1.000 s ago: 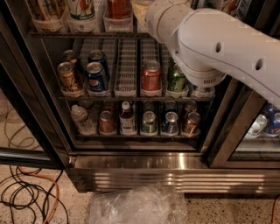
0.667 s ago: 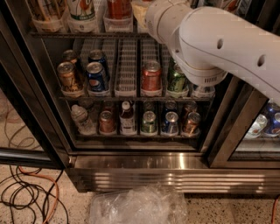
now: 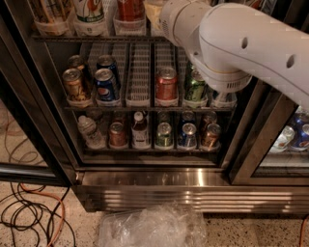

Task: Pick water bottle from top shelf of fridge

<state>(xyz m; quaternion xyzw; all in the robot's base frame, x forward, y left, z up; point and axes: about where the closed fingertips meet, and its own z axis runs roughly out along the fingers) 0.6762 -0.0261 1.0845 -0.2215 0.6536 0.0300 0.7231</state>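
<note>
Cables (image 3: 29, 217) trail over the floor at the left. In the fridge (image 3: 48, 125), the top shelf (image 3: 96, 37) carries tall cans (image 3: 89, 12) in white trays. Short soda cans (image 3: 166, 83) and a small clear bottle (image 3: 89, 131) stand on the racks below. The white arm (image 3: 241, 43) covers the shelf's right part and hides the hand, so I cannot tell whether it is apart or together. The water bottle cannot be made out there.

Speckled beige terrazzo floor (image 3: 251, 231). A crumpled clear plastic bag (image 3: 152, 227) lies on it, just in front of the shiny ribbed steel base (image 3: 193, 198) of the dark-framed glass-door fridge (image 3: 34, 111). Tangled black cables (image 3: 21, 219) and an orange cable (image 3: 59, 212) at left. Gripper out of frame, past the top edge.
</note>
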